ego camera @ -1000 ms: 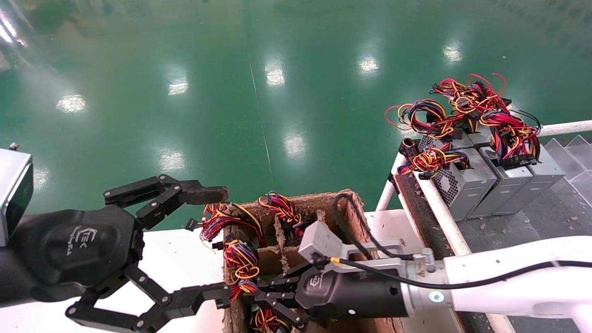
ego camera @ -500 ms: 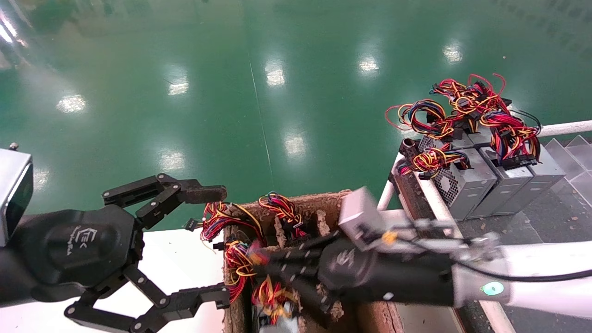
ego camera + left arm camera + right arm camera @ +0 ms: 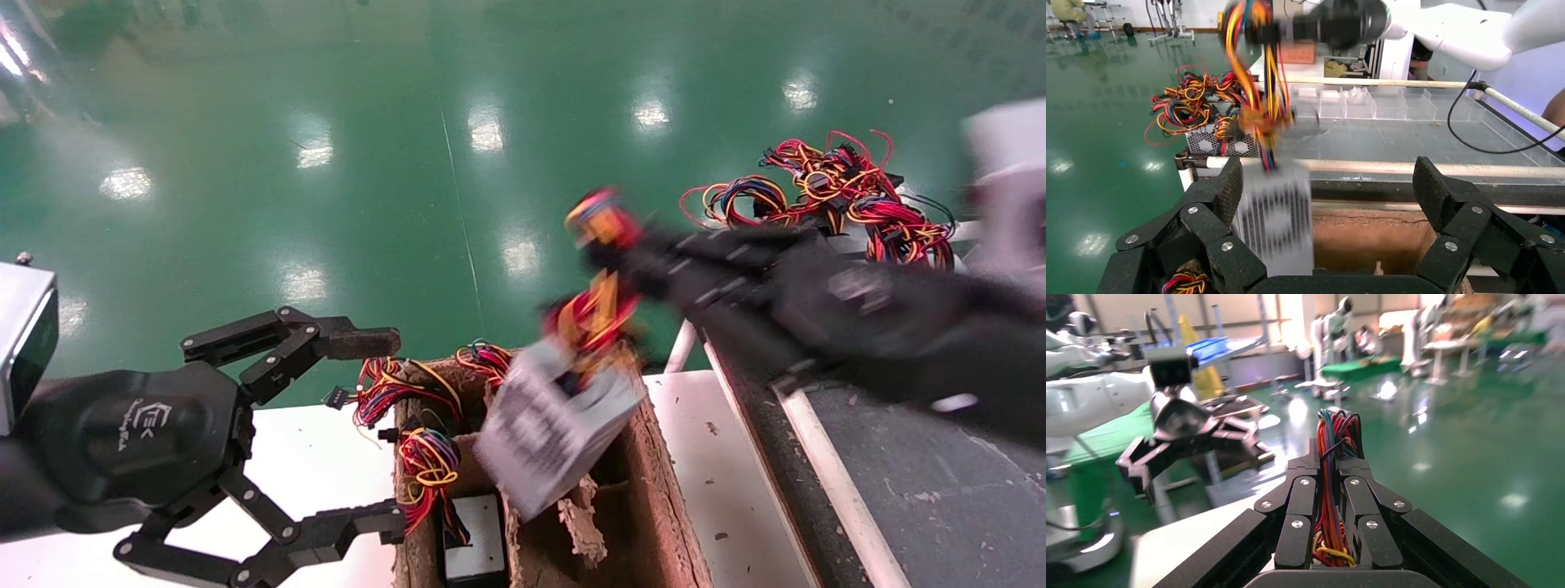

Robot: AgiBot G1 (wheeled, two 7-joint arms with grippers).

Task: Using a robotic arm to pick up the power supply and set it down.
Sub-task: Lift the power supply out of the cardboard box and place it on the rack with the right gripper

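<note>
The power supply (image 3: 549,434), a grey metal box with a slotted vent face, hangs tilted in the air above the cardboard box (image 3: 662,474). It dangles from its bundle of red, yellow and orange wires (image 3: 595,314). My right gripper (image 3: 606,235) is shut on that wire bundle (image 3: 1331,478), with the wires running up between its fingers (image 3: 1303,496). The left wrist view shows the power supply (image 3: 1275,223) hanging under the wires (image 3: 1257,92), just beyond my left gripper (image 3: 1327,190). That left gripper (image 3: 392,433) stands open to the left of the box, holding nothing.
Inside the box lie more wire bundles (image 3: 425,461) and a unit with a white label face (image 3: 474,547). At the right a rack with a white rail (image 3: 825,465) and dark shelf (image 3: 940,498) carries further wire bundles (image 3: 825,188). Green floor lies beyond.
My right gripper has risen out of the cardboard box, up and to the right, pulling the power supply out by its wires. The left arm has stayed where it was.
</note>
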